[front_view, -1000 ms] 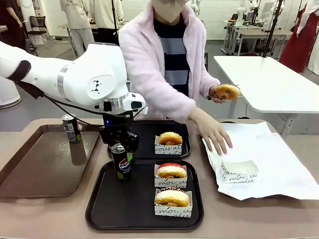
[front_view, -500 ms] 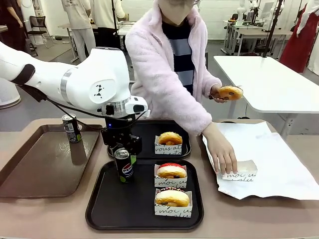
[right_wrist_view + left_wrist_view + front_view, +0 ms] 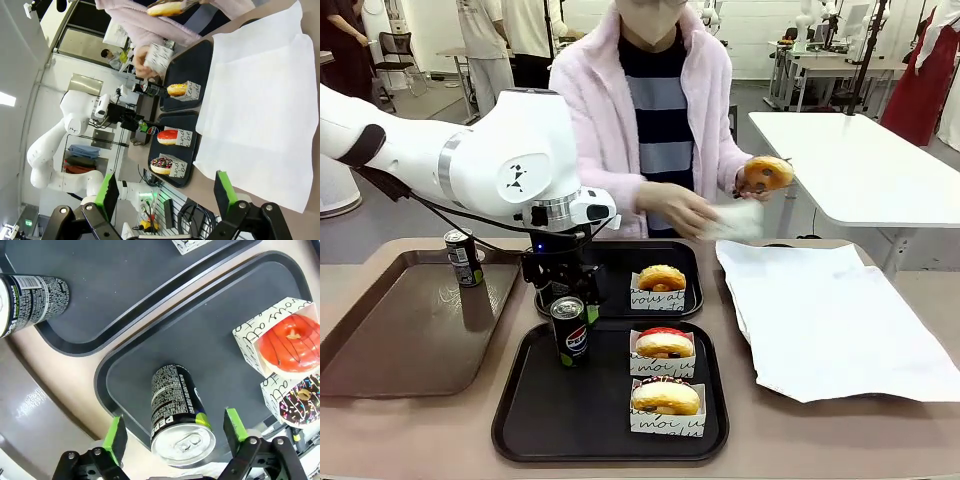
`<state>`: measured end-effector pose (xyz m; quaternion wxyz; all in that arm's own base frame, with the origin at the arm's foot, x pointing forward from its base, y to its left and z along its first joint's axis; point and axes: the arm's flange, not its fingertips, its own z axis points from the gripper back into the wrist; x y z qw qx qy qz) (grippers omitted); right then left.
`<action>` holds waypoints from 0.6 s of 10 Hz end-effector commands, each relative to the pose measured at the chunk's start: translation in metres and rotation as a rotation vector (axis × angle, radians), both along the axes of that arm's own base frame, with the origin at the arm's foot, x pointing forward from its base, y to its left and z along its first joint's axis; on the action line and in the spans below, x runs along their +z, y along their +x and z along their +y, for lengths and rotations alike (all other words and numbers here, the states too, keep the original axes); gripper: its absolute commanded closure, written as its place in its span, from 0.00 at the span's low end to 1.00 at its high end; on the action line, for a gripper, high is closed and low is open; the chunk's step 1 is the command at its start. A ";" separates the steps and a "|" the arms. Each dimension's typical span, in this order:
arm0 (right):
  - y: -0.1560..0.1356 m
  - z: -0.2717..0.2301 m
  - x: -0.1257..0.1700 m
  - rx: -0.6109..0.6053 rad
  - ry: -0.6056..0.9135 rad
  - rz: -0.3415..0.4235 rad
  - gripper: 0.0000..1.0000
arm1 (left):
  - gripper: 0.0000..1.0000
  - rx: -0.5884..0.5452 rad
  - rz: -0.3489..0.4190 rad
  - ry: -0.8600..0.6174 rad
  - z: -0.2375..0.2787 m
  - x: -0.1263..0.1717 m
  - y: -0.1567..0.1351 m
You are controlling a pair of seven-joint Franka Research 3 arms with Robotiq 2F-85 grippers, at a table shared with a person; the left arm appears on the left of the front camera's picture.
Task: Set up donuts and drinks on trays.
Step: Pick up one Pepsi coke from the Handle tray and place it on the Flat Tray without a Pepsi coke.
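Now we see the left end effector (image 3: 564, 288) has let go: its green pads stand apart either side of the Pepsi can (image 3: 568, 331), clear of it, where a second ago they were clamped on it. Can stands upright at the far left of the near black tray (image 3: 535, 425), so this drink looks placed. Right beside it on that tray sit the red-iced donut (image 3: 664, 343) and the chocolate donut (image 3: 666, 397); the far black tray (image 3: 620, 262) carries one plain donut (image 3: 662, 278) and a drink. Grey can (image 3: 463, 257) waits on the brown tray (image 3: 390, 340), left. Left arm reaches in from the left, wrist pointing straight down over the can. Right end effector (image 3: 163, 194) is spread, empty, away from the surface. Person's hand (image 3: 677, 208) has lifted a paper holder (image 3: 736, 221) off the white sheet (image 3: 840, 320); other hand holds a donut (image 3: 768, 173).
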<state>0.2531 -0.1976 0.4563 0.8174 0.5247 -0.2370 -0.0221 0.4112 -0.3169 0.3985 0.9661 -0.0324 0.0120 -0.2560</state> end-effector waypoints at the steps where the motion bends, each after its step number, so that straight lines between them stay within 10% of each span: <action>1: -0.001 -0.002 0.001 0.006 0.006 -0.007 0.00 | 0.00 0.041 0.013 -0.021 0.000 0.004 -0.004; 6: -0.001 -0.002 0.001 0.006 0.006 -0.007 0.00 | 0.00 0.085 -0.045 -0.077 0.005 0.056 -0.047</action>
